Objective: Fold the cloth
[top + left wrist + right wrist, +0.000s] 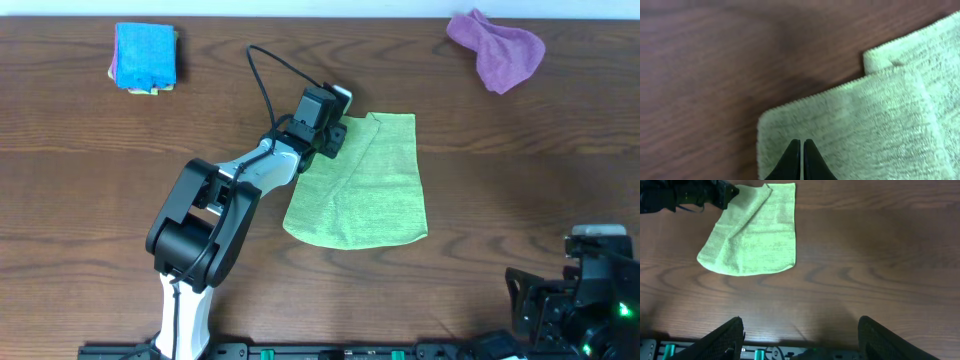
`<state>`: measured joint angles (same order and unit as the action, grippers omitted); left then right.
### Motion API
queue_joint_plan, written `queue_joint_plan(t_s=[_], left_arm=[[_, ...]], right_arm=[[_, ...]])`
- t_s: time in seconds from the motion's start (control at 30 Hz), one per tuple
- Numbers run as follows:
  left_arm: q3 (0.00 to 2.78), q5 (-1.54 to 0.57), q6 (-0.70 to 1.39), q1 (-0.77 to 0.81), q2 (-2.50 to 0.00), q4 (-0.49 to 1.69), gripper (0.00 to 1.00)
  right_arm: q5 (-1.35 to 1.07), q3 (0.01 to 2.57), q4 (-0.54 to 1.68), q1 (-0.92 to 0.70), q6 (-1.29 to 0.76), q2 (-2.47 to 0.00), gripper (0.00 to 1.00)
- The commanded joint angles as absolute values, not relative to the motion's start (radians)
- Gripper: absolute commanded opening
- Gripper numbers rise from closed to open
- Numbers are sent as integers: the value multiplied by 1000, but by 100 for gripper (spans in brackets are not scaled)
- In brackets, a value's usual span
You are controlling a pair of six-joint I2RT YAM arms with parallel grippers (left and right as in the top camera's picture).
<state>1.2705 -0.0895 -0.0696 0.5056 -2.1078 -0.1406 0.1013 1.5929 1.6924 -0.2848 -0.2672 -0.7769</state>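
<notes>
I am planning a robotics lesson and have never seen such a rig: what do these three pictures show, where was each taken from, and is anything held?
Two robot arms work at a brown wooden table. One picture looks down from above; the other two come from a camera on each arm's wrist. On the table lie a lime-green square microfibre cloth, one side folded over, a crumpled purple cloth far right and a folded bright blue cloth far left. The left tool is shut over the green cloth's corner; whether it pinches fabric is unclear. The right tool is open and empty, away from the cloths.
</notes>
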Motion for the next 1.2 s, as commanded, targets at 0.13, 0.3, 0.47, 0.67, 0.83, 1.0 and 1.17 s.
queue_joint_plan(t_s=[0.13, 0.3, 0.47, 0.67, 0.83, 1.0, 1.17], left_arm=[[1287, -41, -189, 503, -2123, -165, 6], [1287, -41, -189, 503, -2123, -165, 6], [1287, -46, -187, 500, -2145, -161, 6], [1287, -40, -187, 495, -2153, -157, 6], [1287, -15, -187, 469, -2156, -133, 6], [1287, -19, -187, 457, -2171, -131, 6], [1287, 89, -189, 448, -2171, -114, 6]], right_arm=[[97, 1588, 1695, -289, -285, -778, 73], [97, 1588, 1695, -289, -284, -778, 73], [97, 1588, 1695, -289, -285, -778, 73], [97, 1588, 1695, -289, -285, -778, 74], [97, 1588, 1695, -289, -285, -778, 73], [98, 1588, 1694, -289, -285, -778, 74], [98, 1588, 1695, -289, -285, -778, 74]])
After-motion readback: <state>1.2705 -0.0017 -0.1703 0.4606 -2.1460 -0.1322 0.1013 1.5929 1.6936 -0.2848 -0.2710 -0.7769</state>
